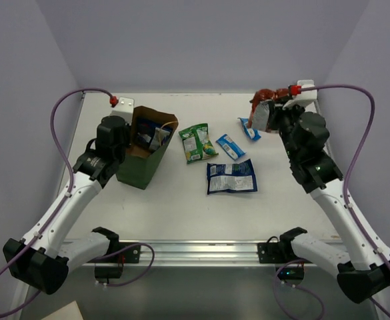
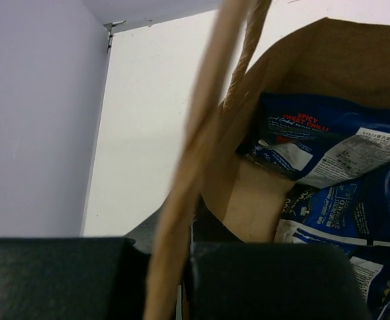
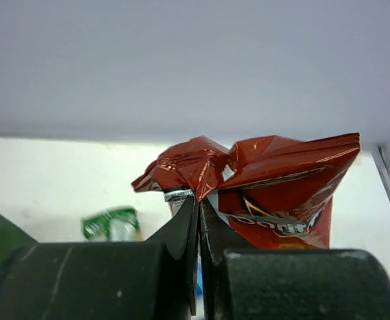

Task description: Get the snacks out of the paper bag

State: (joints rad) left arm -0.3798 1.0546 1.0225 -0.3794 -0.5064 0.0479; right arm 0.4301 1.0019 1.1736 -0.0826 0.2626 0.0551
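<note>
Some snacks are out, some are in the bag, and one is up in the air.

On the table (image 1: pixel 181 213), the paper bag (image 1: pixel 140 170) stands at the left with its top open, and at least two blue packets (image 2: pixel 328 140) are inside, so the job looks more than half done but not finished. The red chip bag (image 3: pixel 281 190) is out, held up over the far right corner and not yet put down. In the middle lie a big blue packet (image 1: pixel 231 177), a green packet (image 1: pixel 198 143), a little blue packet (image 1: pixel 249 129) and a small blue bar (image 1: pixel 230 147). The left arm bends in beside the bag, and the left gripper (image 2: pixel 168 267) is pinched tight on the bag's top edge by the handle. The right arm reaches far back, and the right gripper (image 3: pixel 199 213) is squeezed on the chip bag's crinkly top.
</note>
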